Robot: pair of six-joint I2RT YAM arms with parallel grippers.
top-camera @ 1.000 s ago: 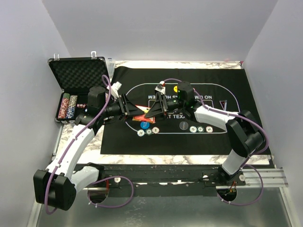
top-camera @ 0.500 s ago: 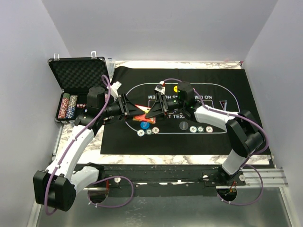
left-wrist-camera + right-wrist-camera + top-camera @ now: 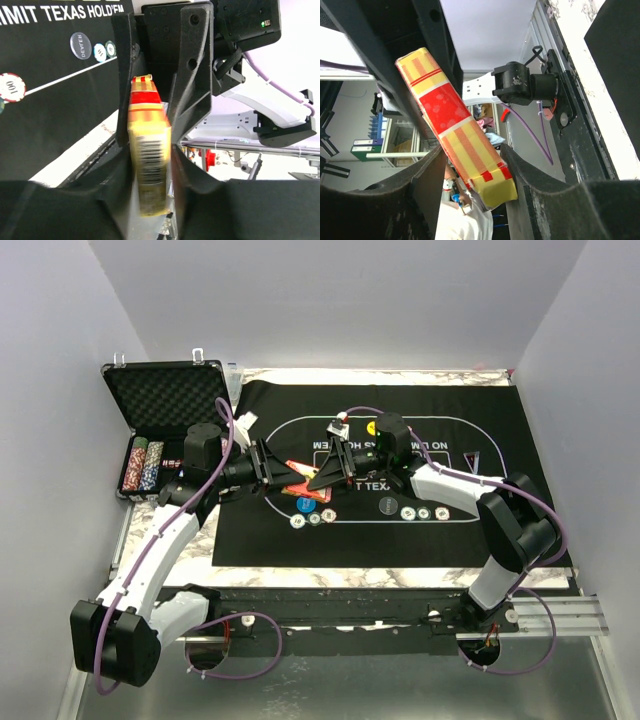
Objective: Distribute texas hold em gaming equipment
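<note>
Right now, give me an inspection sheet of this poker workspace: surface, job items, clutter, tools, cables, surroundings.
Surface: black Texas Hold'em mat lies flat on a marble-patterned table.
Job's things: red-and-yellow card box held in the air; poker chips and a blue disc on the mat; stacked chips in the open case.
Clutter: nothing seen.
Tools: left tool and right tool each shut on one end of the card box.
Cables: purple cables run along both arms.
Surroundings: plain white walls.
</note>
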